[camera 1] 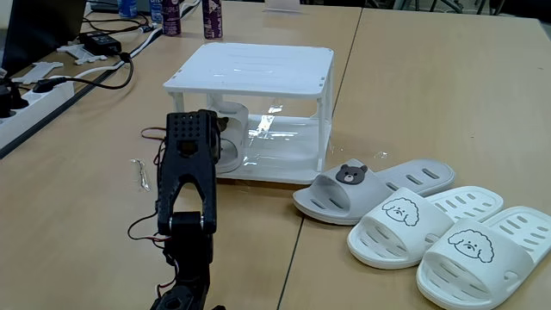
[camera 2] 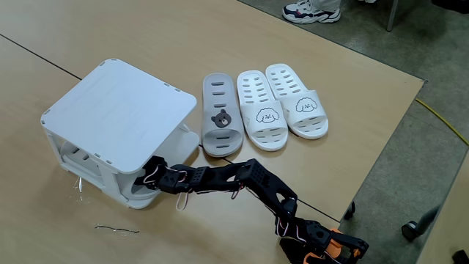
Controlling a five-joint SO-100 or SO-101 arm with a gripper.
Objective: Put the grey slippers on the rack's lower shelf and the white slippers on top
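The white rack (camera 1: 250, 67) stands at the table's middle, and its glossy lower shelf (camera 1: 288, 151) shows between the posts. One grey slipper (camera 1: 234, 136) lies on that shelf at its left end in a fixed view. My gripper (camera 1: 221, 126) reaches in against it. The arm and the rack's top (camera 2: 117, 110) hide its fingers, so its state is unclear. My gripper (camera 2: 152, 174) disappears under the rack's edge. The other grey slipper (camera 1: 344, 185) (camera 2: 220, 117) rests on the table beside the rack. Both white slippers (camera 1: 422, 222) (camera 2: 262, 111) lie next to it, side by side.
Bottles (camera 1: 212, 17), a power strip (camera 1: 30, 95) and black cables (camera 1: 103, 73) sit at the table's far left in a fixed view. A thin wire (camera 2: 117, 229) lies on the table near the rack. The table's edge (camera 2: 381, 147) runs close to the white slippers.
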